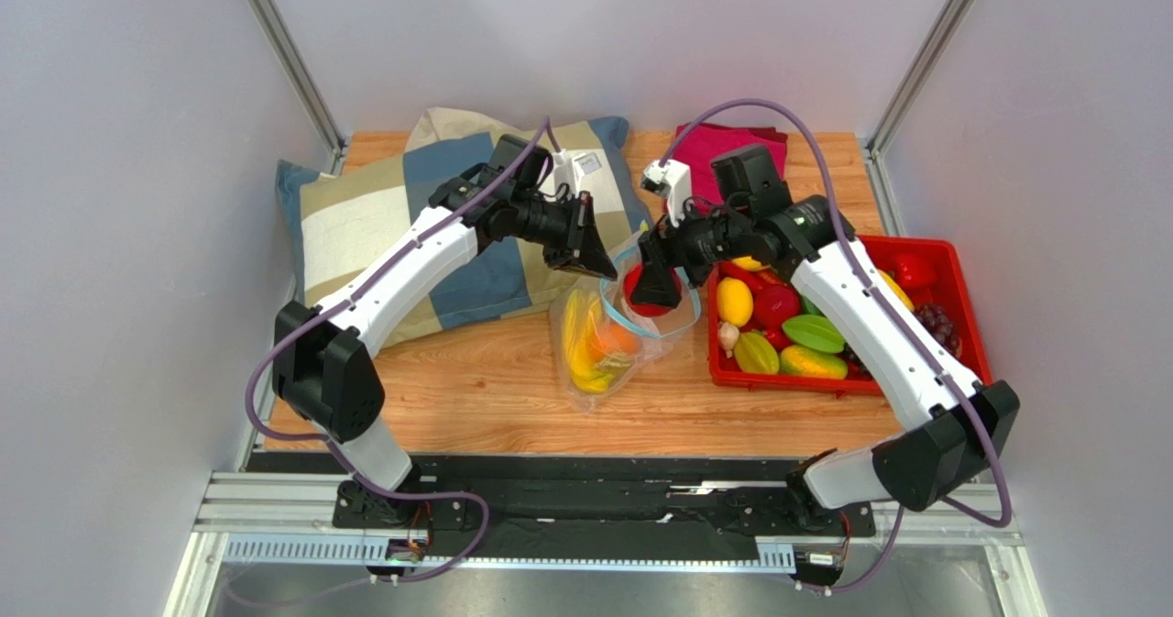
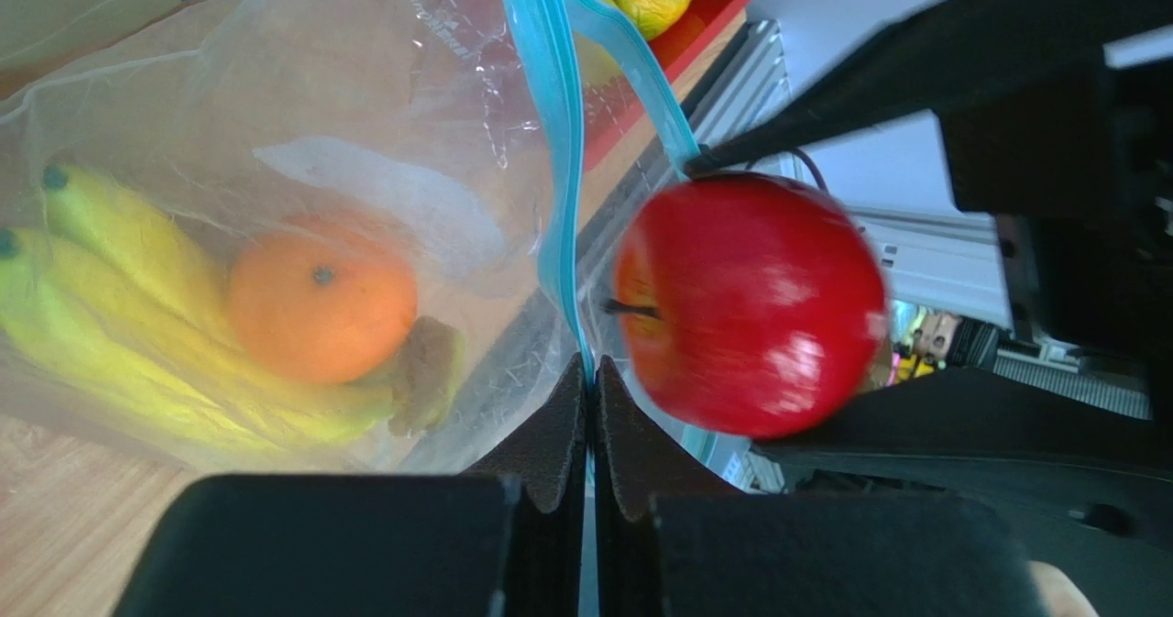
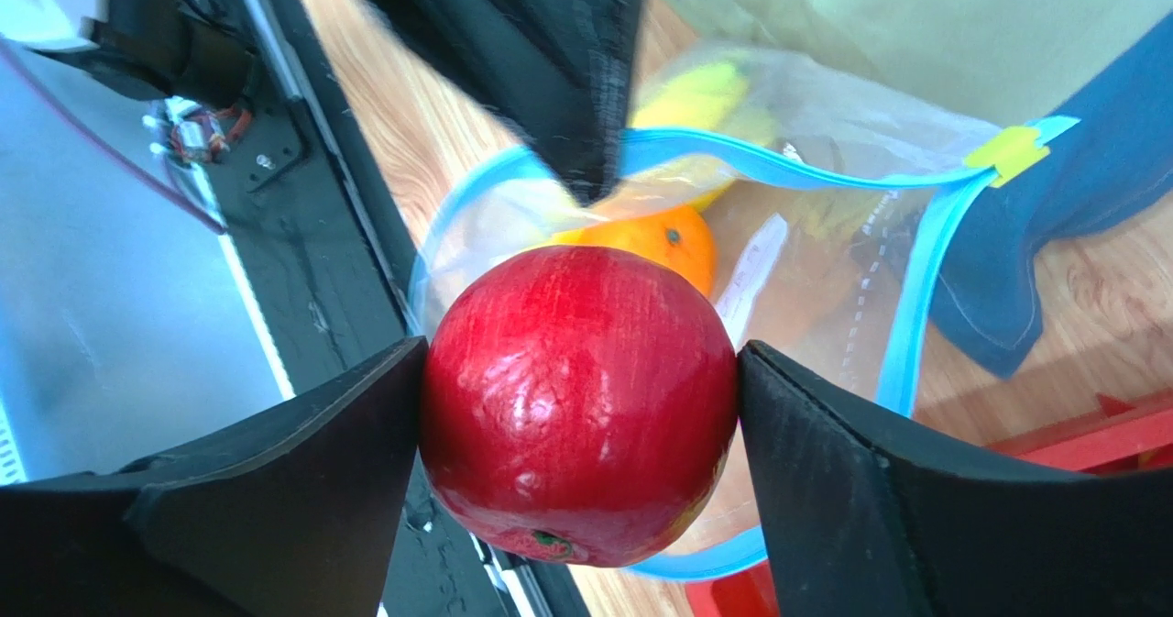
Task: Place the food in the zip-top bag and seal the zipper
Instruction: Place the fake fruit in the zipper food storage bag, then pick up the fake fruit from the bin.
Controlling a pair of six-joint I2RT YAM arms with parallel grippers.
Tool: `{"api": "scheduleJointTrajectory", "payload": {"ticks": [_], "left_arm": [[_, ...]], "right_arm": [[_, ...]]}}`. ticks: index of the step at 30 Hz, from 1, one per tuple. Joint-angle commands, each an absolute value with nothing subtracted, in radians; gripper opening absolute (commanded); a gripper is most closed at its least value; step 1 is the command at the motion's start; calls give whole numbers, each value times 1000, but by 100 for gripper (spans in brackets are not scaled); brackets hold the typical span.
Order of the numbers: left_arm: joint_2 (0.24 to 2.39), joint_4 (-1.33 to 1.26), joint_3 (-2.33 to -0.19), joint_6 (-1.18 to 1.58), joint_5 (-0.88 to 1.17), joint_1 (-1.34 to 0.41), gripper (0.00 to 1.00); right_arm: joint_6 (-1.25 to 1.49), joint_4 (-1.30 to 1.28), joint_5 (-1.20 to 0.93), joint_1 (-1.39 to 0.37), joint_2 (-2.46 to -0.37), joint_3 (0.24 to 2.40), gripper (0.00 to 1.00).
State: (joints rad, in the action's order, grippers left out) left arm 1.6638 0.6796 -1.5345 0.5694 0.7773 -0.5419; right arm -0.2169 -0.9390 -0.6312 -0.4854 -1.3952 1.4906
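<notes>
Nearest the arm bases, the crinkly clear zip-top bag (image 1: 616,356) lies on the wooden surface (image 1: 468,383), with a yellow banana bunch (image 2: 124,315) and a round orange piece (image 2: 321,301) already inside. The left end effector (image 2: 592,397) is pinched tight on the thin teal-blue zipper strip (image 2: 544,122), so the mouth gapes open. The right end effector (image 1: 657,287) is spread wide around a glossy red apple (image 3: 578,404), both pads touching it, right over that mouth. Further right, a red plastic tray (image 1: 840,386) holds more toy fruit. A checked pillow (image 1: 358,218) and a magenta cloth (image 1: 723,150) are at the back.
</notes>
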Motion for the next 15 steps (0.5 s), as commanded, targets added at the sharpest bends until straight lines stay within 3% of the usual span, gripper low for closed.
{"api": "scheduleJointTrajectory", "payload": {"ticks": [1,3,8,15], "left_arm": [[1606,680,-1523,543,801,-537,0],[1600,675,-1516,541,802,-537,0],[1597,672,-1508,541,802,-537,0],[1598,669,-1503,540,802,-537,0]], "right_arm": [[-219,-890,-545,-500,-1420,1511,95],[-210,-899,-519,-497,-1422,1548,100],[-192,-969,-500,-411,-1419,1624,100],[-368,-1262,-499,-65,-1460,1661,98]]}}
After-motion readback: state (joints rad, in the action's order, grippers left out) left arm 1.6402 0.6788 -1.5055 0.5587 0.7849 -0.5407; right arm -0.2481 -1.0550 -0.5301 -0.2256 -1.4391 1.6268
